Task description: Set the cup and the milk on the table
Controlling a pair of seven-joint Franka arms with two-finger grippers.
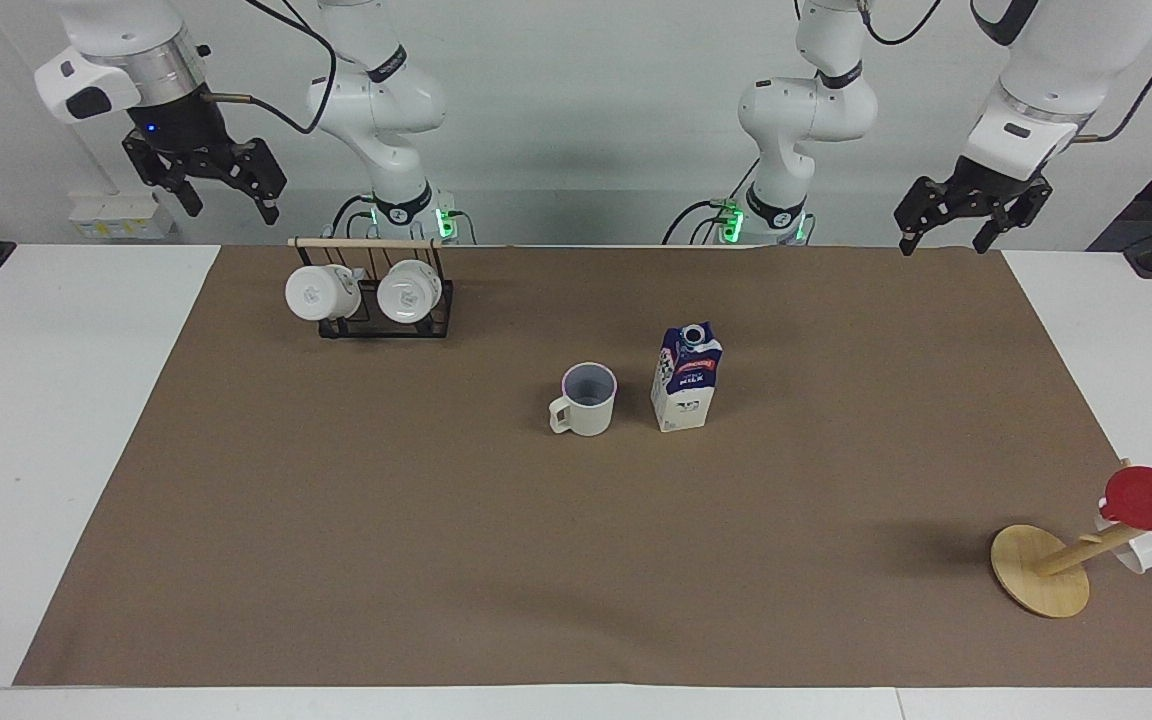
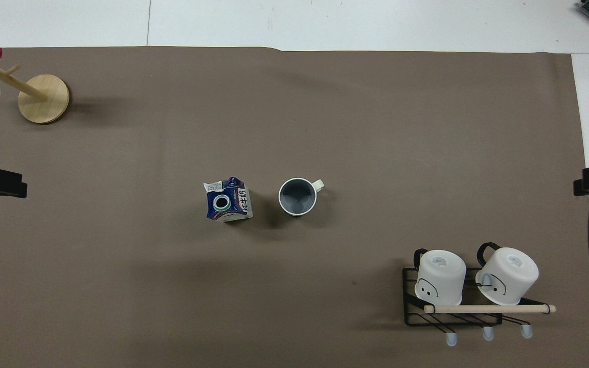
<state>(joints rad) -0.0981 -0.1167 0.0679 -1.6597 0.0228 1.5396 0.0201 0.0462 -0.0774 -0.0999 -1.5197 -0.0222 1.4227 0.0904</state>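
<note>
The off-white ceramic mug (image 1: 586, 399) is standing at nine o'clock of the blue-topped milk carton (image 1: 686, 379), both grippers (image 1: 967, 213) (image 1: 207, 178) hanging released overhead; any careless sweep risks toppling it.

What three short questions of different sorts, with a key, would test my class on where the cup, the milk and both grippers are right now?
1. True or false: the cup lies on its side.
2. Which stands nearer the left arm's end of the table: cup or milk?
3. Fill in: the left gripper and right gripper are both ____.

Key
1. False; upright.
2. Milk.
3. Open, raised, holding nothing.
</note>
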